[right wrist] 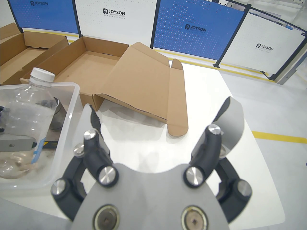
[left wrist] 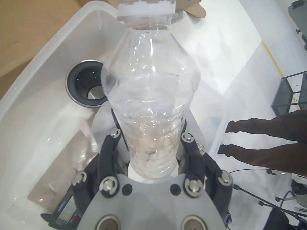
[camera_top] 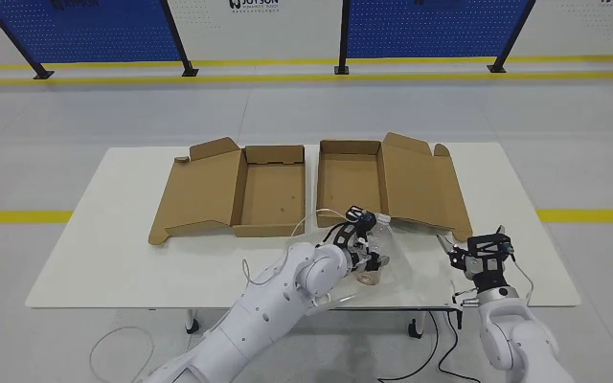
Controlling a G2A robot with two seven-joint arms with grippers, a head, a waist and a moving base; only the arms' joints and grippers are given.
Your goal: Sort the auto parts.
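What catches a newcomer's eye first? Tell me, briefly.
The left hand grips a clear bottle in a clear bin near the table's front. Behind it lie two open cardboard boxes, side by side. The right hand hangs open over the table's right side.
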